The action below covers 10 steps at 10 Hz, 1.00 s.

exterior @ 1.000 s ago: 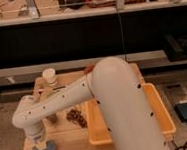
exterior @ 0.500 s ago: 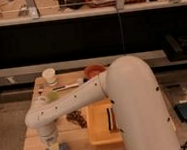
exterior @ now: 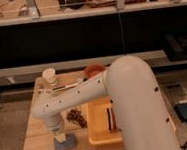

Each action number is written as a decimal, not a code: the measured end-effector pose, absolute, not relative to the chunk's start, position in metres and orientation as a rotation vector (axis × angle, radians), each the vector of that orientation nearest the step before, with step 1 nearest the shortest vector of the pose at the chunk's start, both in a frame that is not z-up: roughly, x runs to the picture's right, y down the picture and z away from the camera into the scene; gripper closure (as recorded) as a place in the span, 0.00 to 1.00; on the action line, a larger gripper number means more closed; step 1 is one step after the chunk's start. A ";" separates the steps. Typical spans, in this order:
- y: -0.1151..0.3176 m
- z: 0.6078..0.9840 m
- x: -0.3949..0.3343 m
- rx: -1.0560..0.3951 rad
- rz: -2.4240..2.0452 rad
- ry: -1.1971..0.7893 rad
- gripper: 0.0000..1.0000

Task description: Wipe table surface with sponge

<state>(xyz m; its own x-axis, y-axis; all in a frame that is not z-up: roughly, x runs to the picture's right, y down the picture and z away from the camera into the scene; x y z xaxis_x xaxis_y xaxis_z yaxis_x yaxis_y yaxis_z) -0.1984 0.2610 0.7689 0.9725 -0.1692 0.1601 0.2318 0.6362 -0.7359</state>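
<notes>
The gripper (exterior: 59, 135) stands directly atop the sponge (exterior: 68, 142), touching it, at the counter (exterior: 36, 146) front-left; its grip cannot be told.

Small light tan wooden counter (exterior: 36, 131) fills the lower left of the frame, with the robot arm reaching across it from the right.
The small blue-grey rectangular sponge (exterior: 67, 143) lies at the counter's near edge, and the gripper (exterior: 62, 136) rests on top of it. Behind it, slightly right, is a brown crumbly pile (exterior: 76, 116), with a yellow-orange plastic tray (exterior: 98, 124) to the right. A white paper cup (exterior: 49, 75) stands at the far left, and a reddish-brown bowl (exterior: 93, 69) is to its right.
</notes>
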 end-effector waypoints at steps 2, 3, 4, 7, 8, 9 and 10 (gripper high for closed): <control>0.245 0.785 -0.197 -0.830 -0.211 -0.065 1.00; 0.238 0.789 -0.201 -0.813 -0.211 -0.067 1.00; 0.231 0.788 -0.212 -0.788 -0.215 -0.088 1.00; 0.227 0.774 -0.246 -0.761 -0.236 -0.158 1.00; 0.229 0.766 -0.263 -0.754 -0.257 -0.187 1.00; 0.232 0.759 -0.276 -0.752 -0.280 -0.212 1.00; 0.240 0.753 -0.284 -0.761 -0.304 -0.232 1.00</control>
<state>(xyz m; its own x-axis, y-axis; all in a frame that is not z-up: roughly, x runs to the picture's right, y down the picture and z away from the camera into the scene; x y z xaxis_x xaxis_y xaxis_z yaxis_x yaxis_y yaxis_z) -0.2835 0.2405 0.7534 0.9311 -0.1859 0.3137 0.3519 0.6839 -0.6391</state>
